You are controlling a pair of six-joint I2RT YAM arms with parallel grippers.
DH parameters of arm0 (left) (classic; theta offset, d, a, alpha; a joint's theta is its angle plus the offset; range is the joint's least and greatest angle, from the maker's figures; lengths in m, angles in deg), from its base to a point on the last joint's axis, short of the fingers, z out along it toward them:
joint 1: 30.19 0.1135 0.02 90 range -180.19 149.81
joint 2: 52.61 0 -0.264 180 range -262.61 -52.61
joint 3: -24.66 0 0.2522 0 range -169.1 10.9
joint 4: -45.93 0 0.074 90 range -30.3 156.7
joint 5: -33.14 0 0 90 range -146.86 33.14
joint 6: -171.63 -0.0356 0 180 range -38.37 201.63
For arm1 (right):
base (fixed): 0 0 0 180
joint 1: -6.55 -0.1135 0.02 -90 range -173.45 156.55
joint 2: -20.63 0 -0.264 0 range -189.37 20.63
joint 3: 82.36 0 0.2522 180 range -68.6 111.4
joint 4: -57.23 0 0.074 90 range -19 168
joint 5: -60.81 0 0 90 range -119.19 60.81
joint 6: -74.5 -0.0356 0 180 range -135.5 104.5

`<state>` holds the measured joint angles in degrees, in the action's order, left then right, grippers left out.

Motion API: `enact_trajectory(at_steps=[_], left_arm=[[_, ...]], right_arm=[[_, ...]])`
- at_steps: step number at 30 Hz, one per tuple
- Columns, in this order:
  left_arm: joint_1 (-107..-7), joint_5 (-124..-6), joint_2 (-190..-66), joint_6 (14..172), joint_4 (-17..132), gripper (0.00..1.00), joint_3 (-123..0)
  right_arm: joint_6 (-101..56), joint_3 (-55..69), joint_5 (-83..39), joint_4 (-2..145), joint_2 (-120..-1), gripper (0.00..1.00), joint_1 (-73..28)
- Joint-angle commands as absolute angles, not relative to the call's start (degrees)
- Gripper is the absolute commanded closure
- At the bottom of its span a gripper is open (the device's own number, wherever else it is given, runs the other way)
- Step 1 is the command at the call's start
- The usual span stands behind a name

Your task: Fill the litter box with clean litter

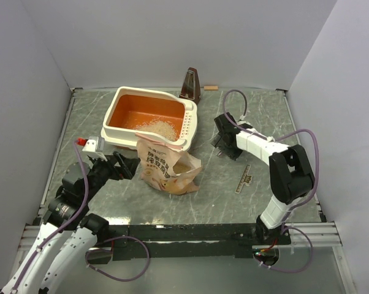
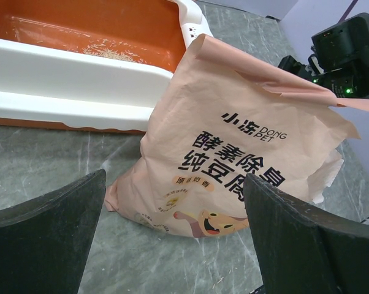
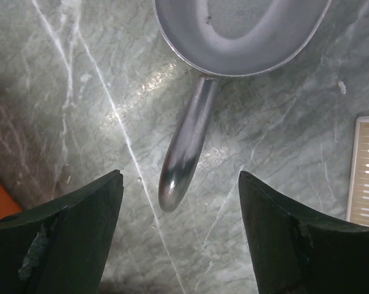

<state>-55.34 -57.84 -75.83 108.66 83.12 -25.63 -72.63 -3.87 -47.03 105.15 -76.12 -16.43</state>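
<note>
- The litter box (image 1: 190,120) sits at the far left-centre of the tabletop (image 1: 264,110). It is a stiff cream-white plastic tray with a smooth orange inside and a slotted rim on its right end.
- The clean litter (image 1: 157,127) lies as a small, loose, pale heap against the near inner wall of the box. Most of the orange floor is still bare, so I judge the filling barely begun.
- The granules look light and free-running. They cannot be pinched, so they would have to be scooped or poured, and they will likely scatter if tipped fast.
- A tan printed litter bag (image 2: 233,153) stands slumped just in front of the box, touching its near wall. It is soft, creased paper with its top flap open, and it probably buckles where squeezed, so a hold on an upper edge seems safer than one on the belly.
- The left tool (image 2: 172,179) is spread wide and empty, facing the bag's printed side and apart from it.
- The right tool (image 3: 179,176) is also spread and pinches nothing. It hangs over a metal scoop (image 3: 239,30) whose handle (image 3: 187,147) points in between the jaws without touching them.
- The scoop is rigid, polished and rounded, so it is likely slippery. A firm squeeze across the middle of the handle looks best.
</note>
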Motion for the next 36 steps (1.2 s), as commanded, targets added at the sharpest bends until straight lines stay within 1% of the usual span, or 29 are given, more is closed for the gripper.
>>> enact_trajectory(at_steps=[1,4,5,7,8,10,11,15,16,17,18,19,23,26,30,33,35,36], left_arm=[[-55.24,-57.39,-76.08,107.91,81.84,0.03,-25.57],[-55.24,-57.57,-76.25,107.91,81.76,0.03,-25.57],[-55.24,-57.48,-76.25,107.91,81.67,0.03,-25.57],[-55.24,-57.39,-76.08,108.0,81.76,0.03,-25.49],[-55.24,-57.39,-75.99,108.0,81.76,0.03,-25.49],[-55.24,-57.39,-75.99,108.0,81.76,0.03,-25.31],[-55.24,-57.48,-75.99,108.08,81.76,0.03,-25.4],[-55.24,-57.48,-76.25,108.0,81.84,0.03,-25.49],[-55.24,-57.57,-76.25,108.0,81.76,0.03,-25.49],[-55.24,-57.39,-76.25,108.0,81.84,0.03,-25.49],[-55.24,-57.56,-76.08,108.08,81.84,0.03,-25.49],[-55.33,-57.57,-75.99,108.09,81.84,0.03,-25.4],[-55.33,-57.56,-75.9,108.09,81.76,0.03,-25.4],[-55.42,-57.65,-75.9,107.91,81.84,0.03,-25.49],[-55.33,-58.62,-75.73,107.38,81.15,0.03,-25.84],[-55.33,-59.06,-75.81,107.99,80.62,0.03,-26.89],[-55.33,-59.06,-77.03,107.65,82.36,0.03,-30.39],[-55.33,-58.71,-77.74,107.65,83.68,0.03,-34.15]], right_arm=[[-75.0,-0.84,-48.35,106.41,-77.8,0.19,-16.03],[-75.09,-0.05,-48.52,106.94,-79.12,0.24,-15.95],[-75.18,0.04,-48.7,107.12,-79.39,0.29,-15.95],[-75.18,0.04,-48.79,106.94,-80.0,0.37,-15.95],[-75.01,0.13,-48.7,106.77,-80.09,0.44,-15.95],[-74.57,0.31,-48.78,106.77,-80.53,0.51,-15.95],[-74.39,0.39,-48.7,106.85,-80.79,0.53,-15.95],[-73.42,0.66,-48.44,106.94,-81.85,0.53,-15.86],[-73.34,0.75,-48.43,107.03,-82.03,0.55,-15.95],[-73.25,0.75,-48.7,106.94,-82.11,0.6,-15.95],[-72.9,0.75,-48.78,106.94,-82.12,0.7,-15.95],[-72.72,0.49,-49.13,106.77,-81.85,0.99,-15.86],[-69.83,-2.85,-50.54,104.05,-77.47,1.0,-16.03],[-64.3,-5.14,-52.65,102.55,-71.85,1.0,-16.91],[-51.47,-5.93,-55.02,101.76,-61.5,1.0,-20.16],[-41.28,-4.54,-56.42,102.28,-54.38,1.0,-25.51],[-33.4,-3.48,-57.84,103.24,-51.37,1.0,-30.6],[-31.08,-1.99,-57.84,103.86,-49.0,1.0,-32.1]])
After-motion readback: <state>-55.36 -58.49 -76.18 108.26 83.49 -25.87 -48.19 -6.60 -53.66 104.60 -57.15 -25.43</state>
